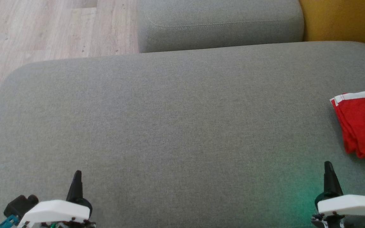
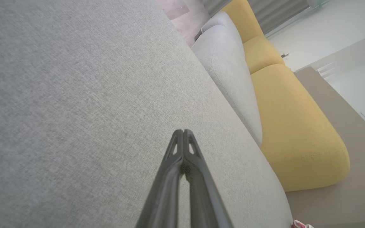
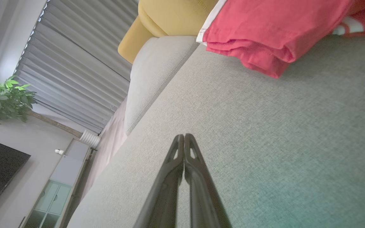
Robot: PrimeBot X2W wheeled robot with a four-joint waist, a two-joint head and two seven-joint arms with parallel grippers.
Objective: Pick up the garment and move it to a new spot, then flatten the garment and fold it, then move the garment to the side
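Observation:
The garment [image 1: 363, 125] is red with white trim and lies folded at the right edge of the grey cushion [image 1: 176, 126], partly cut off by the frame. The right wrist view shows the garment [image 3: 265, 28] as stacked folded layers ahead and to the right of the fingers. My right gripper [image 1: 328, 165] is shut and empty, just short of the garment's near corner. My left gripper [image 1: 77, 173] is shut and empty at the lower left, over bare cushion. Both wrist views show the fingertips pressed together, left gripper [image 2: 183, 130] and right gripper [image 3: 184, 135].
A second grey cushion [image 1: 220, 23] sits beyond the far edge, with a yellow seat [image 1: 344, 19] at the top right. Wooden floor [image 1: 43, 28] lies at the upper left. The left wrist view shows the yellow seat [image 2: 296, 126] beside the grey cushions.

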